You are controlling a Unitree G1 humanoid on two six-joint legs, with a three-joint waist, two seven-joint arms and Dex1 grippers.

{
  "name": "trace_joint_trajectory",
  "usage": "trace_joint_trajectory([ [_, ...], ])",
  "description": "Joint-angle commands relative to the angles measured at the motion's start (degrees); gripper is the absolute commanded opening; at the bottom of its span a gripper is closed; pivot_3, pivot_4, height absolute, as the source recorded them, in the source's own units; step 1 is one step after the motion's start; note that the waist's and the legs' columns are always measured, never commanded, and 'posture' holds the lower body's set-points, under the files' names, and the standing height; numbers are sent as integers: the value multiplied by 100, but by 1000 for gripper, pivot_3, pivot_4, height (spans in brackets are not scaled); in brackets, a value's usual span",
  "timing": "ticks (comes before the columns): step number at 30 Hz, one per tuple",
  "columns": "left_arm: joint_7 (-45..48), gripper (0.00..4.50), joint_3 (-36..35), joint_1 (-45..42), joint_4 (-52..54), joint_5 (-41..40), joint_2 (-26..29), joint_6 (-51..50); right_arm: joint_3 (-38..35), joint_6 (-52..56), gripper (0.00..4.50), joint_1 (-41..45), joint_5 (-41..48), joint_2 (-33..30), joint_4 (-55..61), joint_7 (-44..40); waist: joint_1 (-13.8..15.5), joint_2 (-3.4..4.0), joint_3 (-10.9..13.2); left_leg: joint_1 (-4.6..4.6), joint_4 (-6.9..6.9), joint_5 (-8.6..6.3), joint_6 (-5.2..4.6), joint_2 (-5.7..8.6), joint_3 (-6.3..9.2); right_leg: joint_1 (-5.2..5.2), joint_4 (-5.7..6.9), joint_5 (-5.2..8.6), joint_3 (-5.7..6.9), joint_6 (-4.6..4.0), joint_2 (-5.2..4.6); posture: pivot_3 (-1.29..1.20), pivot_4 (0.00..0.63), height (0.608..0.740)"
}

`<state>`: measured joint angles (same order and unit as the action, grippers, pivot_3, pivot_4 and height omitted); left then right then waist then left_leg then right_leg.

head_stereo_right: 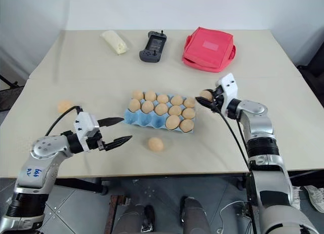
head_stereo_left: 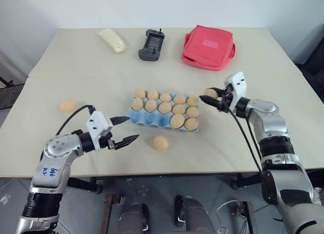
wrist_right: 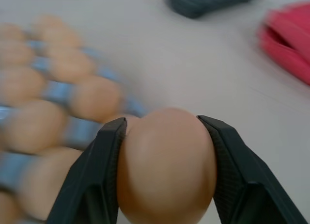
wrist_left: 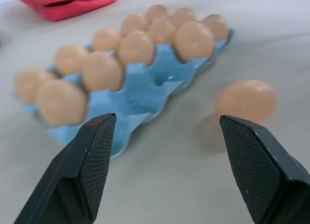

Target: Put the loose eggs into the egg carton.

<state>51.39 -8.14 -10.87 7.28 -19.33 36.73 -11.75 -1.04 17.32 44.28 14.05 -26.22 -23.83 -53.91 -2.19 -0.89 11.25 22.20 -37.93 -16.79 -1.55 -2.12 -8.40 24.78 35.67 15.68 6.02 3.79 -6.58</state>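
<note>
- Between my right hand's (head_stereo_left: 209, 96) two fingers: one egg (wrist_right: 165, 168), clamped, held above the table (head_stereo_left: 76, 67) just beside the right end of the egg carton (head_stereo_left: 152, 118).
- Ahead of my left hand (head_stereo_left: 124, 129): fingers apart, nothing between them; the carton's near left corner lies just past its fingertips.
- Egg carton: light blue, lidless, lying between my two hands; I count twelve eggs seated in its cups, with bare cups along the near left edge.
- Loose egg (head_stereo_left: 161, 143): on the table just to the right of my left hand, near the carton's front edge.
- Second loose egg (head_stereo_left: 67, 106): on the table to the far left, beyond my left hand, well apart from the carton.
- Far side of the table, beyond both hands: pale yellow packet (head_stereo_left: 112, 40), black handset (head_stereo_left: 152, 44), red pouch (head_stereo_left: 208, 46).
</note>
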Motion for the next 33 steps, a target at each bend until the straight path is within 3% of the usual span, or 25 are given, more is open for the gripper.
trace_joint_trajectory([
  [1, 184, 3660, -278, 149, -192, -141, 151, 216, 313, 856, 2232, -165, 408, 245, 1432, 15, 8, 1, 1, 0, 0, -1, 0, 0, 0, 1, 0, 0, 0, 0, -1, 0, 150, 740],
  [5, 270, 3660, -424, 211, -447, -137, 266, 308, 842, 1253, 2232, -282, 320, 759, 2021, 316, 25, 1, 1, 11, 0, -21, 31, 1, 1, 19, 1, -1, -1, -3, -7, 0, 150, 740],
  [10, 221, 3660, -387, 189, -377, -145, 254, 303, 1253, 1032, 2232, -323, 3, 1053, 1783, 532, 59, 1, 0, 27, 0, -22, 33, 3, -1, 34, 0, -2, 3, -4, -8, 0, 150, 740],
  [13, 215, 3660, -388, 213, -278, -170, 257, 273, 1256, 965, 2886, -338, -23, 1053, 1716, 535, 45, 0, 0, 39, 0, -17, 22, 8, -5, 44, 6, -3, 1, -3, -9, 0, 150, 740],
  [15, 218, 3660, -399, 233, -237, -186, 265, 263, 1234, 906, 3566, -354, -47, 997, 1690, 520, 43, -1, 0, 40, 0, -8, 5, 7, -5, 45, 12, -3, 3, -2, -8, 0, 150, 740],
  [18, 232, 3660, -416, 259, -176, -215, 280, 234, 1061, 936, 4463, -390, 79, 755, 1918, 371, 51, -1, 0, 41, 0, -8, 4, 7, -5, 48, 12, -3, 3, -2, -7, 0, 150, 740],
  [22, 327, 3660, -417, 236, -188, -275, 320, 192, 615, 762, 4463, -726, 501, 111, 2517, -179, 71, -1, 0, 47, 0, -8, -2, 8, -4, 48, -3, -3, 4, -1, -8, 0, 150, 740],
  [27, 643, 3660, -346, 192, -275, -319, 450, 194, 101, -234, 4463, -1531, 963, -613, 2742, -1309, 59, -1, 0, 51, 1, -14, -8, 8, -6, 49, -10, -5, 10, 2, -2, 0, 150, 740],
  [30, 1092, 3660, -363, 217, -447, -318, 786, 197, -240, -408, 4463, -2282, 1420, -1299, 2769, -2399, 62, -1, 0, 49, 2, -15, -10, 4, -12, 50, -12, -5, 11, 2, 3, 0, 150, 740],
  [33, 1480, 3660, -408, 232, -793, -269, 1135, 355, -390, -375, 4463, -2620, 1623, -1667, 2739, -2715, 51, -1, 0, 45, -1, -15, -14, 5, -15, 50, -12, -5, 12, 1, 2, 0, 150, 740],
])
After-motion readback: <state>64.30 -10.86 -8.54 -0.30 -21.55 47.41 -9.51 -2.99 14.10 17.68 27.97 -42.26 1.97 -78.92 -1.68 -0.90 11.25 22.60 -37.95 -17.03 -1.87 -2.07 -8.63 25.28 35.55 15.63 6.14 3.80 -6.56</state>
